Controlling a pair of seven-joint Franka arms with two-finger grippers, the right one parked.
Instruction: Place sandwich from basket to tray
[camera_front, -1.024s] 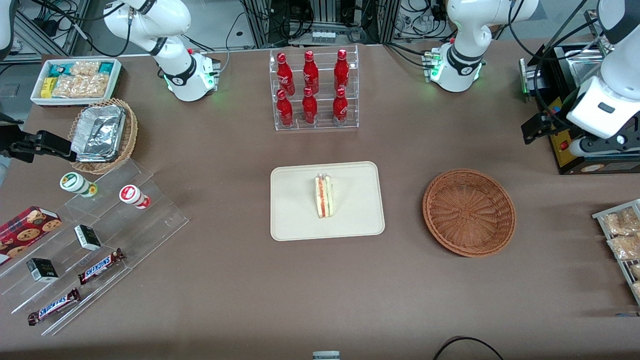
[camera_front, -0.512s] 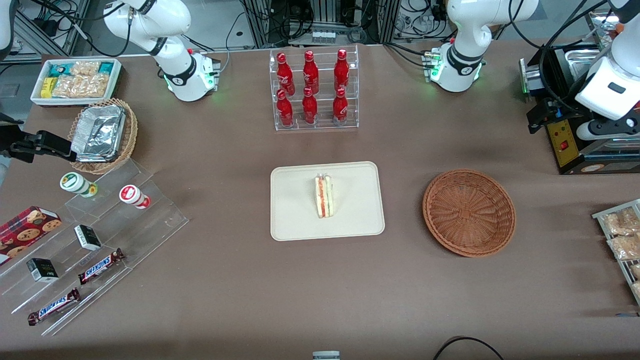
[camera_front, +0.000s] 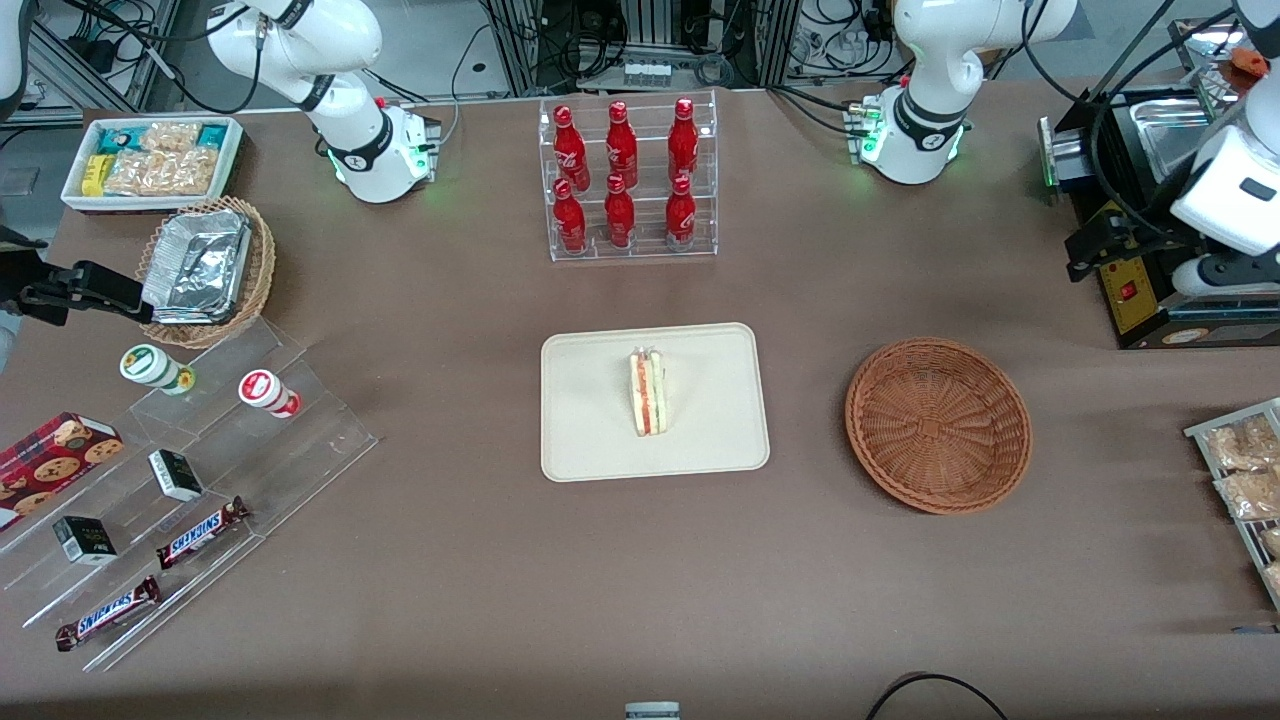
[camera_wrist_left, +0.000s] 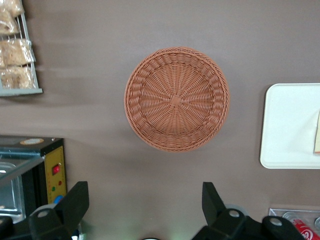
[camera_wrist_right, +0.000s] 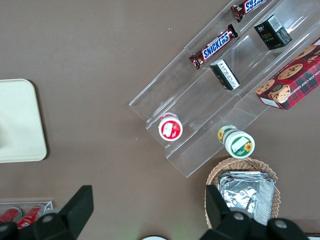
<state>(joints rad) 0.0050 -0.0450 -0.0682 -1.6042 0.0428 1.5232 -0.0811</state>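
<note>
One sandwich (camera_front: 648, 391), a pale bread wedge with a red and green stripe along its cut edge, lies on your flat cream tray (camera_front: 590, 440) with rounded corners, exactly where it lay a second ago. Your round reddish-brown woven basket (camera_front: 938, 424) sits apart from the tray, toward the working arm's end of the table, with nothing in it. What has changed is the arm: your gripper (camera_wrist_left: 145, 207) has drawn farther away toward the table's edge and now hangs high above the brown cloth near the basket, its two black fingers (camera_wrist_left: 75, 202) spread wide, holding nothing.
</note>
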